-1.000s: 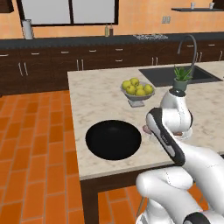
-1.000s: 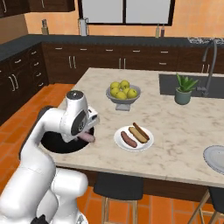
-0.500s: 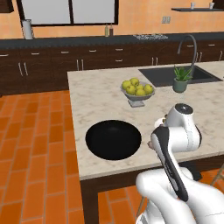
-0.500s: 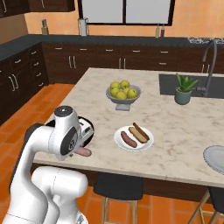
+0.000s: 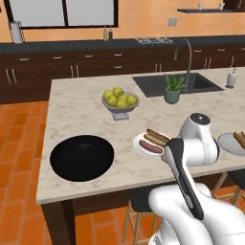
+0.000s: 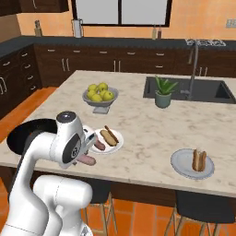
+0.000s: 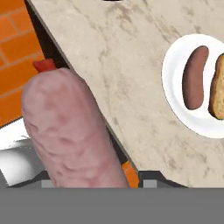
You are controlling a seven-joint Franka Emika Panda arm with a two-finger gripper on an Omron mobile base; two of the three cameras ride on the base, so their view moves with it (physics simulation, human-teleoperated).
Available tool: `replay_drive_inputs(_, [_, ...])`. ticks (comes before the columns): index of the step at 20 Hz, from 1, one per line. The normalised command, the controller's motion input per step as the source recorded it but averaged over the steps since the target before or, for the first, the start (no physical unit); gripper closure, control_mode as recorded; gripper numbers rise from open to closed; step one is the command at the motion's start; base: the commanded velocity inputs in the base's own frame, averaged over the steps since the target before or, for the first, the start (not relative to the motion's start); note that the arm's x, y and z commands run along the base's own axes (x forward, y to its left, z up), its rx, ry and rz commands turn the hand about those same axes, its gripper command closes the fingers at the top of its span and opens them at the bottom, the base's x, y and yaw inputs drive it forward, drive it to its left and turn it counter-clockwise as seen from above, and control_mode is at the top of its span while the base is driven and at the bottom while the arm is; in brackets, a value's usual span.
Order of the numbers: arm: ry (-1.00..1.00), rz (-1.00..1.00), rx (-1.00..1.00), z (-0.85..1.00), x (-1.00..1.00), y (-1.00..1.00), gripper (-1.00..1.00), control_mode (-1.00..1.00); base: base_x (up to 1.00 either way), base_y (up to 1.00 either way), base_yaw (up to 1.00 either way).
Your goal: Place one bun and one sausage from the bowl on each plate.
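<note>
The gripper (image 6: 87,154) is sitting at lower left of the right base view, clamped on a pink sausage (image 6: 86,160) that is sticking out below the hand, over the counter's (image 6: 152,133) front edge. In the hand view that sausage (image 7: 72,131) is looming large at lower left, running from the bottom edge up to a red tip, with the counter (image 7: 131,87) slanting behind it and orange floor at upper left.

The white plate (image 6: 117,146) is lying just right of the gripper, carrying a brown sausage (image 6: 98,144) and a bun (image 6: 109,135) side by side. In the hand view the same plate (image 7: 175,107) is showing at right with its sausage (image 7: 194,77) and the bun (image 7: 217,87) cut by the frame edge. In the left base view this plate (image 5: 139,144) is sitting at centre, partly behind the arm.

The grey plate (image 6: 182,166) is resting at lower right of the right base view, holding a bun (image 6: 199,159); whether a sausage is lying in it I cannot tell.

The black bowl (image 5: 82,157) is lying at left of the left base view, looking bare inside.
</note>
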Motion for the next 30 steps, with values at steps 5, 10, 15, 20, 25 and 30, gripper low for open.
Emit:
replay_drive_inputs(5, [0.0,0.0,0.0,0.0,0.0,0.0,1.0,1.0,0.0,-1.0,-0.02])
replay_drive_inputs(10, [0.0,0.0,0.0,0.0,0.0,0.0,1.0,1.0,0.0,-0.87,-0.06])
replay_drive_inputs(15, [0.0,0.0,0.0,0.0,0.0,0.0,1.0,-1.0,0.0,-0.12,-0.02])
replay_drive_inputs(20, [0.02,-0.21,0.07,-0.07,0.32,-0.16,1.0,-1.0,0.0,0.0,0.0])
replay_drive_inputs(25, [0.12,-0.52,0.22,-0.01,0.46,-0.23,1.0,-1.0,0.0,0.0,0.0])
replay_drive_inputs(30, [0.26,-0.47,0.22,0.06,0.43,-0.34,1.0,-1.0,0.0,0.0,0.0])
